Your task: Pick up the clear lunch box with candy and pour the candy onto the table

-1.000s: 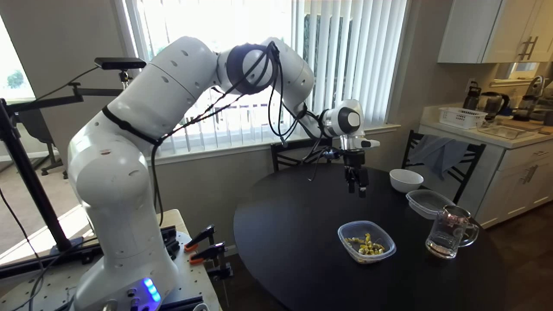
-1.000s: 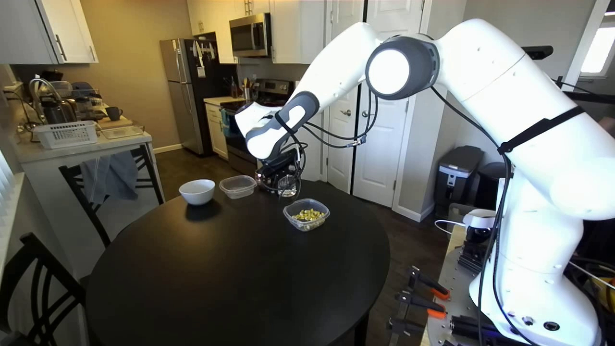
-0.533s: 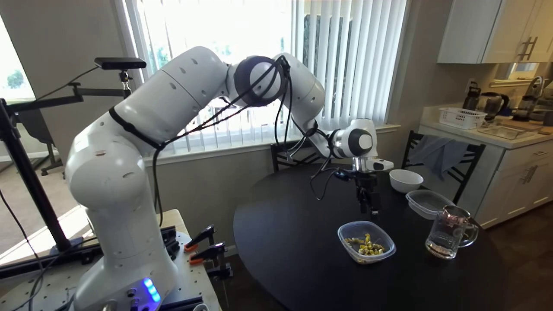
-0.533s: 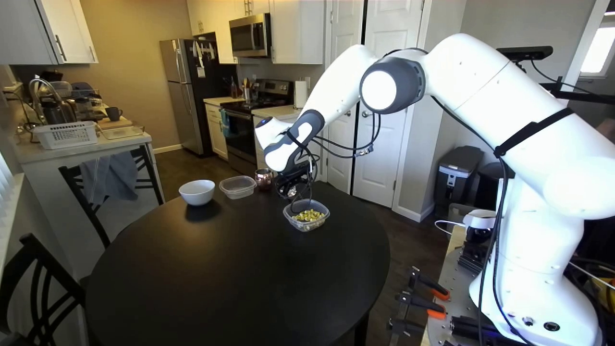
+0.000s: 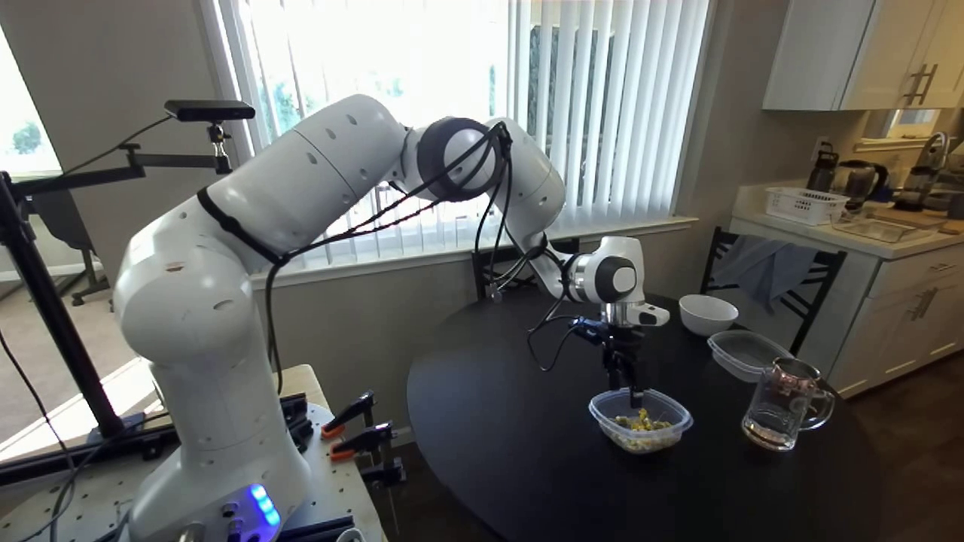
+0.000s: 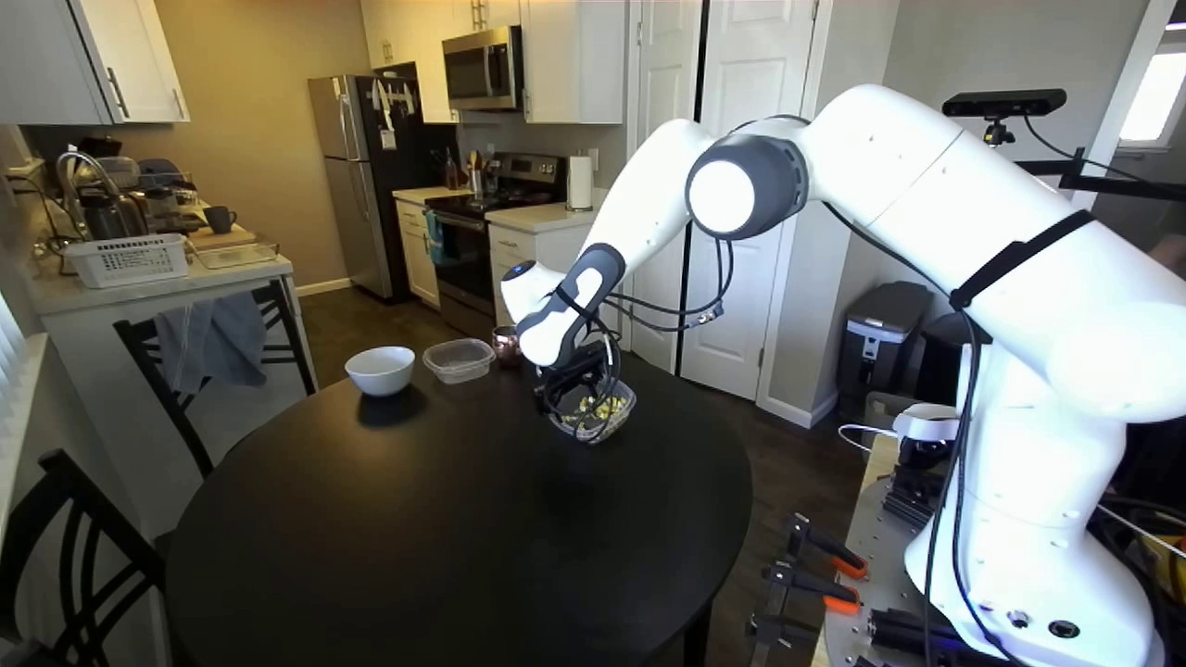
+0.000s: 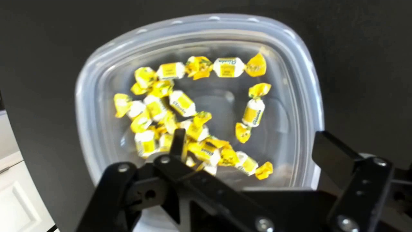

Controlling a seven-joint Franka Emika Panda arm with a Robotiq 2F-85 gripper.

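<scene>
White bowl, tub and mug stand clear of the lunch box, fingers apart at its rim.

In both exterior views we overlook the round black table, facing vertical blinds or refrigerator beyond; our wrist view looks down, close above it.

You have a clear plastic box, shallow, round-cornered, open side up on the dark round table; whether it sits level cannot be told. Inside it, your candy, wrapped in yellow and white, clusters toward one side, one piece lying apart
</scene>
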